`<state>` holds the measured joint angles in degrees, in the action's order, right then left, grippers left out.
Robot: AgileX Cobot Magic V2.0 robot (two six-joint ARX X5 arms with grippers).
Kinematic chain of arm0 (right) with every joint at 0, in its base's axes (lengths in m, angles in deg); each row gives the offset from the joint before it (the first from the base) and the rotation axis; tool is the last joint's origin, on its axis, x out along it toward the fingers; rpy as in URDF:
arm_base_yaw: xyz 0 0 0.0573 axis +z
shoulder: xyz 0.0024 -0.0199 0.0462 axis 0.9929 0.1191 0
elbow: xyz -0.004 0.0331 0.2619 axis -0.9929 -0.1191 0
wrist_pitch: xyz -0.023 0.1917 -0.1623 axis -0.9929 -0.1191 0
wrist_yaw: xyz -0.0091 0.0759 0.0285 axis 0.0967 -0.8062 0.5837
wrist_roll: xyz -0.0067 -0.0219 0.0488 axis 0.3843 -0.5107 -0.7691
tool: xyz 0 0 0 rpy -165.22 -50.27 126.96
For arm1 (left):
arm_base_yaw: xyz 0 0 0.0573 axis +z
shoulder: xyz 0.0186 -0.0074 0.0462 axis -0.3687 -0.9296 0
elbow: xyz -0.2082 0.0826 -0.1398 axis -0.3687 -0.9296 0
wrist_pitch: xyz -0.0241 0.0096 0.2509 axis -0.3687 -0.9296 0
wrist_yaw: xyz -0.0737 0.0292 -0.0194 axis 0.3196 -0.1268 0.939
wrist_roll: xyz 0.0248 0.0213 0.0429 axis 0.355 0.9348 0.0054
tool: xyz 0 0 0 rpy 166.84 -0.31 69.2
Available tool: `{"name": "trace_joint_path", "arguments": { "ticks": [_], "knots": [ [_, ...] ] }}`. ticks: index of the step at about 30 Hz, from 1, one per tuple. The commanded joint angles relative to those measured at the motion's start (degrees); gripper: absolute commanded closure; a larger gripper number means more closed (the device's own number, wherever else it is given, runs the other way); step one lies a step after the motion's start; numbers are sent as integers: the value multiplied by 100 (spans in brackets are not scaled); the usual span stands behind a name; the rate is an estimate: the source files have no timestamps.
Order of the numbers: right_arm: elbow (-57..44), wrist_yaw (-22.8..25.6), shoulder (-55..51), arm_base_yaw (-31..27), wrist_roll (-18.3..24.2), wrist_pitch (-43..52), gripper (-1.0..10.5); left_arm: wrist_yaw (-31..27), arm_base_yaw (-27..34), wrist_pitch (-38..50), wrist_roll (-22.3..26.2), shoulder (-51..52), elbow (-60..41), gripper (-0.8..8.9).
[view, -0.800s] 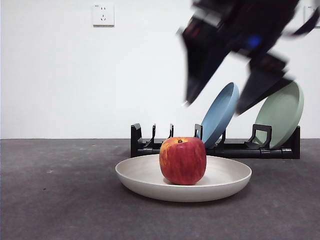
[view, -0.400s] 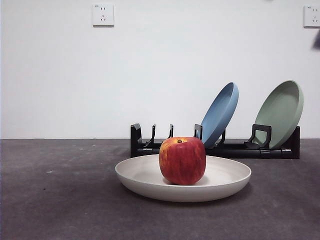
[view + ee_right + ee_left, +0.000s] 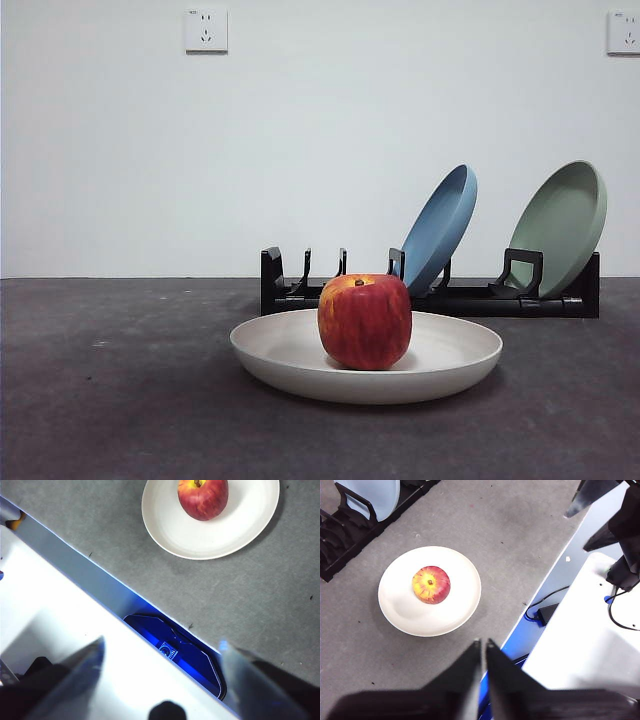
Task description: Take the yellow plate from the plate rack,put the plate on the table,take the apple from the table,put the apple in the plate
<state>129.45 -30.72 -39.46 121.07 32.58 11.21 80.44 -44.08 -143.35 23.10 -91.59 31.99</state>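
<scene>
The table (image 3: 110,400) carries the plate rack (image 3: 430,295) along its far side, with a blue plate (image 3: 440,228) and a pale green plate (image 3: 565,225) leaning in its slots. The dark arm that loomed over the rack a second ago has left the front view entirely. Before the rack lies the yellow plate (image 3: 450,365), flat on the table, and the apple (image 3: 365,320) stands upright at its centre; by this arrangement the task reads as finished, the arms merely retiring. The right gripper (image 3: 160,650), jaws spread wide and empty, hangs over the table's near edge, well apart from plate and apple. The left gripper (image 3: 483,647), jaws pressed together on nothing, is likewise well clear.
</scene>
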Motion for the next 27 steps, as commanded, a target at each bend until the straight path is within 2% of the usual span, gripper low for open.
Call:
{"name": "trace_joint_path", "arguments": {
  "ticks": [1, 4, 23, 27],
  "knots": [
    [-42, -2, -24, 9, -44, 42, 950, -9, -20, -4, -33, 0, -31, 822],
    [-42, 0, -22, 9, -234, 48, 947, -15, -20, -15, -35, 0, -31, 816],
    [-42, 20, -22, 9, -227, 48, 946, -20, -17, 2, -28, 2, -31, 816],
    [-42, 20, -22, 9, -227, 48, 946, -297, 227, 205, 411, 68, -31, 816]
  ]
}}
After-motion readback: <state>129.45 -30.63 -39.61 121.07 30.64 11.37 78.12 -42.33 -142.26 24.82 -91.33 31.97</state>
